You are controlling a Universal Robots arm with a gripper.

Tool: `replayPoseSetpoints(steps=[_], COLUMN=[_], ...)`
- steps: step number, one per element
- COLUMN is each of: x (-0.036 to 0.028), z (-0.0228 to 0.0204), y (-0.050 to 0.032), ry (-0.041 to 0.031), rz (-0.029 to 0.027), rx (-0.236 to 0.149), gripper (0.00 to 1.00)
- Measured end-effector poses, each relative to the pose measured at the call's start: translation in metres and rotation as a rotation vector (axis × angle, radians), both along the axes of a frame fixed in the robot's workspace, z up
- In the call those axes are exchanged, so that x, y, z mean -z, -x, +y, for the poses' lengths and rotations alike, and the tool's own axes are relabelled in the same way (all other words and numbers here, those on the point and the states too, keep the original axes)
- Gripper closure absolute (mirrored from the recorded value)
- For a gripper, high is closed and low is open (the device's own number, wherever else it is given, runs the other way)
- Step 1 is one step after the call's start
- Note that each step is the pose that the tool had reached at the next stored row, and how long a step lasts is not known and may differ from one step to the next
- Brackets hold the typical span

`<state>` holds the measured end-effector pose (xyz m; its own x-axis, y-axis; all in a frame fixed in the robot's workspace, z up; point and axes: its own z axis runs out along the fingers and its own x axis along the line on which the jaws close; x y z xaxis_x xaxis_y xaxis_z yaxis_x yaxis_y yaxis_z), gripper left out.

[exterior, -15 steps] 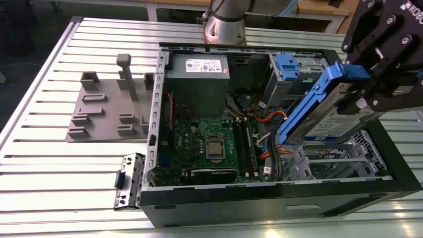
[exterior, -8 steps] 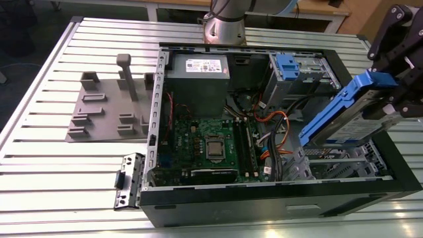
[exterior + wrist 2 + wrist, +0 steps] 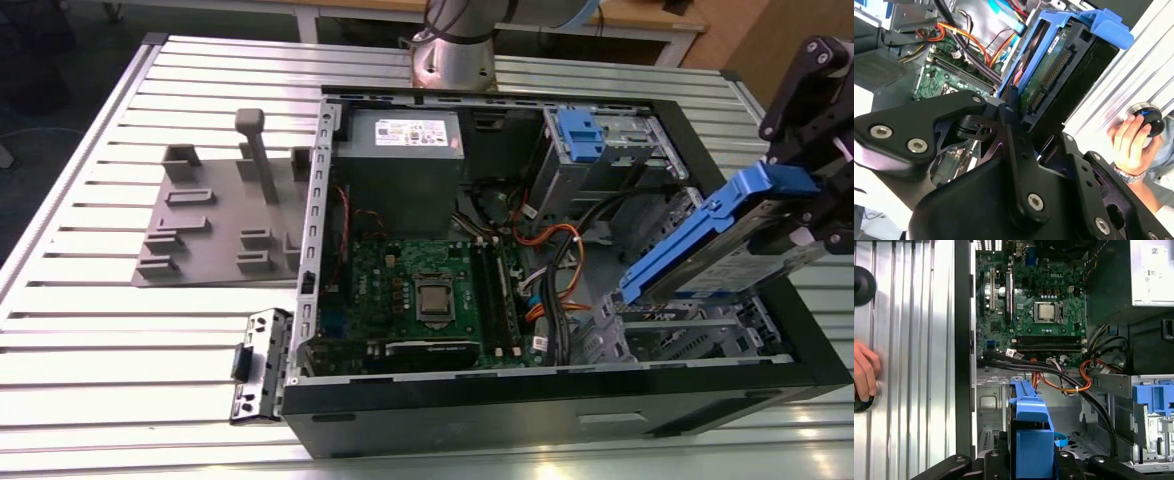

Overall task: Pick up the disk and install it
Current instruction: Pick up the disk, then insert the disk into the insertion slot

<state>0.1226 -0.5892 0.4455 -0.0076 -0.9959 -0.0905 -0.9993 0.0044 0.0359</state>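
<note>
Disk [image 3: 721,245] is hanging tilted at about three o'clock in the exterior view, over the open computer case [image 3: 561,415], with the end effector [image 3: 817,205] clamping its blue frame. Orange and black cables [image 3: 561,262] are lying just beside the bay below; I judge they could be snagging the disk's edge during lowering.

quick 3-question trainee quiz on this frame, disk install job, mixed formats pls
1. True or false: the claw holds the disk.
2. The disk is: A) on the table, B) held tilted above the open computer case, C) seated in a bay.
3. What green part lies on the case floor?

Key: 1 true. 2 B. 3 the motherboard.
</note>
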Motion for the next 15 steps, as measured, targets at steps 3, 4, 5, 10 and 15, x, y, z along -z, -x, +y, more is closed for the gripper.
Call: replayPoseSetpoints(steps=[3, 4, 5, 10, 15], x=[0.0005, 0.0005, 0.0005, 0.0006, 0.0015], z=[-0.0003, -0.0003, -0.0003, -0.0003, -0.0003], y=[-0.0008, -0.0008, -0.0008, -0.0009, -0.001], ry=[0.0, -0.0001, 0.0, 0.0001, 0.0003], rz=[0.0, 0.0, 0.0, 0.0, 0.0], rx=[0.0, 0.0, 0.0, 0.0, 0.0], gripper=[0.64, 0.64, 0.64, 0.64, 0.64])
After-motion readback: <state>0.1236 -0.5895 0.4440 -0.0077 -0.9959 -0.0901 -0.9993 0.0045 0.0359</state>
